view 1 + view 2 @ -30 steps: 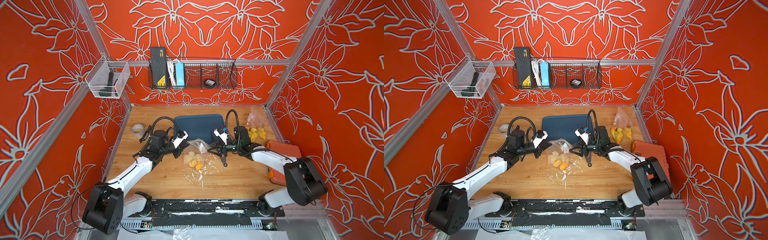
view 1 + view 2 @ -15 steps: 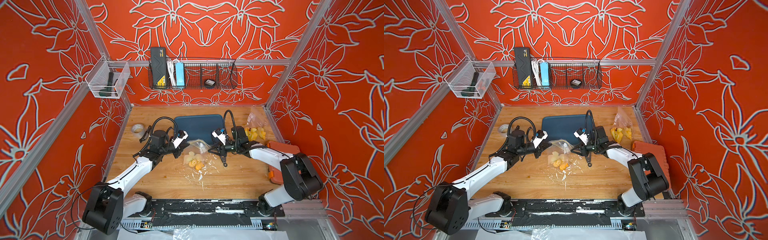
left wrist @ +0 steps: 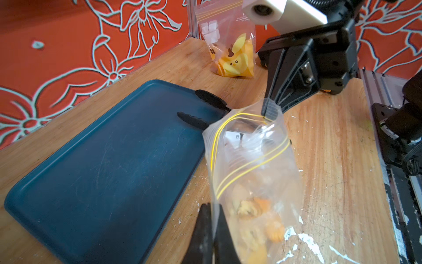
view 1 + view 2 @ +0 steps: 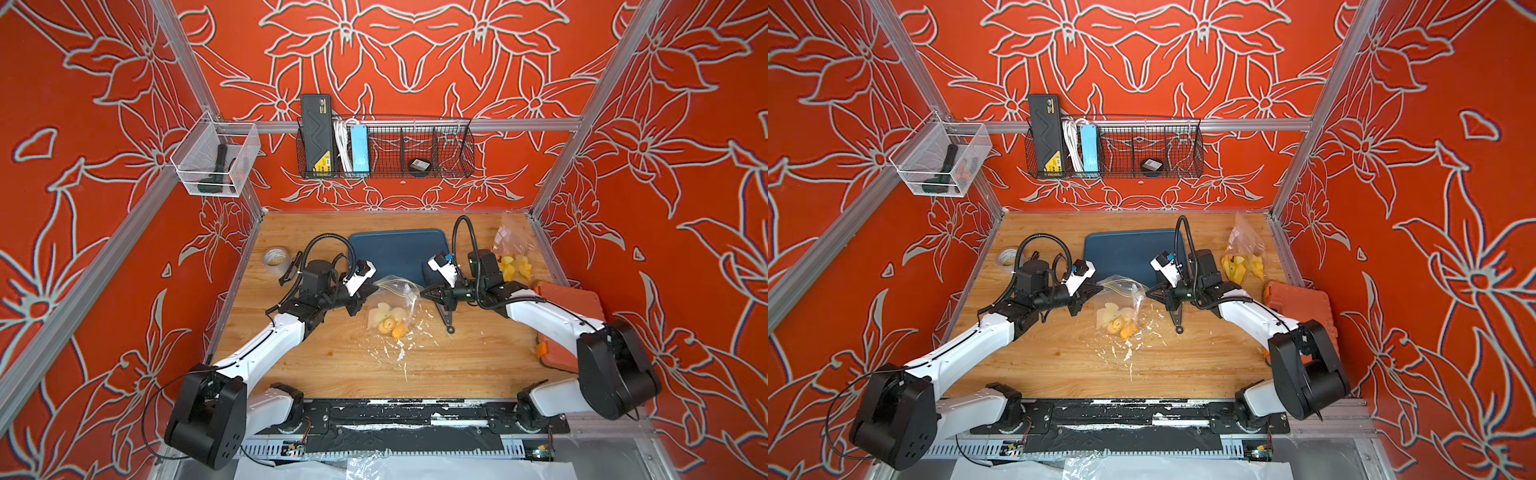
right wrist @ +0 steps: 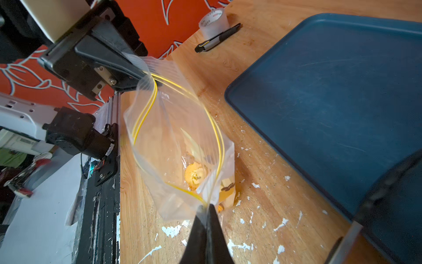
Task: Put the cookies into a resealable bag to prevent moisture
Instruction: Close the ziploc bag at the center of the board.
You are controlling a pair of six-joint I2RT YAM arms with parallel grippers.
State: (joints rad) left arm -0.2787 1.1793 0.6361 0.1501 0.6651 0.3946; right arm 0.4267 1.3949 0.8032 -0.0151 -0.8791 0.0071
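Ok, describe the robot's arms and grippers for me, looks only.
Both arms are alike: the left arm and right arm have white links with black joint housings. A black ribbed cable loops over each wrist, beside a white camera block. The left gripper and right gripper are black with tapering fingers.

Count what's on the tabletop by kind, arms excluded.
Zip bags: 2 (cookie bag, printed bag)
Blue tray: 1
Black tongs: 1
Tape roll: 1
Utility knife: 1
Orange case: 1
Cookies: inside cookie bag, too blurred to count
Total: 7, cookies aside
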